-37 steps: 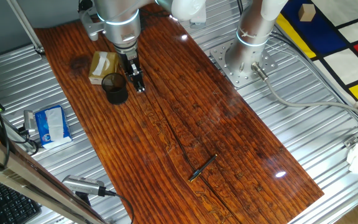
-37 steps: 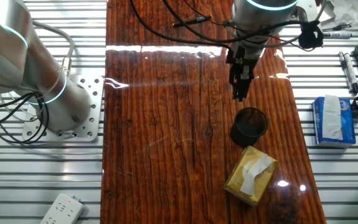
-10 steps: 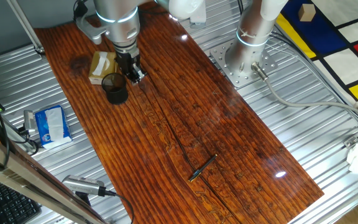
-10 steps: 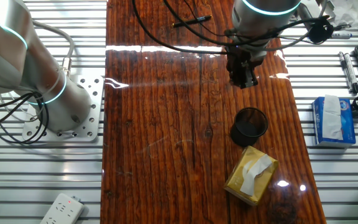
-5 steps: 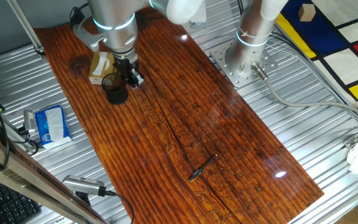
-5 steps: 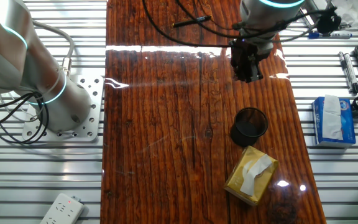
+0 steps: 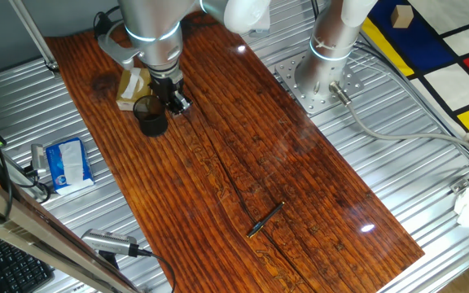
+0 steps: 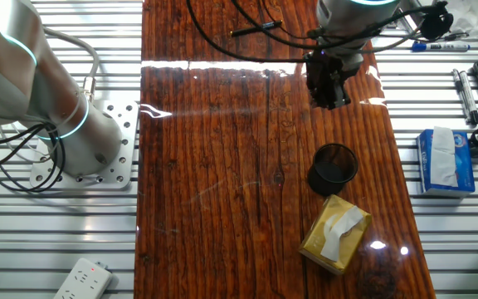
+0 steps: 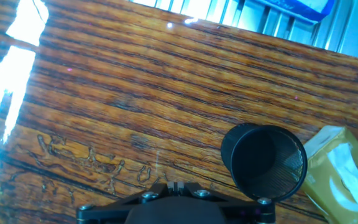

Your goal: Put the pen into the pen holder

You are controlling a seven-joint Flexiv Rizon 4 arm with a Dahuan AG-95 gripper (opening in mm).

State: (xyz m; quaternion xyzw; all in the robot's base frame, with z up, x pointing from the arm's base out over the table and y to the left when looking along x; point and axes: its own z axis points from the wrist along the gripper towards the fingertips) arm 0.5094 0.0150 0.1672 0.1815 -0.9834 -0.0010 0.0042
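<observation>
far from the cup, the pen lies untouched on the worktop; pincer holds nothing, its jaws closed.

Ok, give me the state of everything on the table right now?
Pen: lying flat on the table, far from the cup.
Cup: upright, empty.
Tissue pack: beside the cup, tissue sticking out.
Pincer: above the table beside the cup, holding nothing; jaws closed.
</observation>
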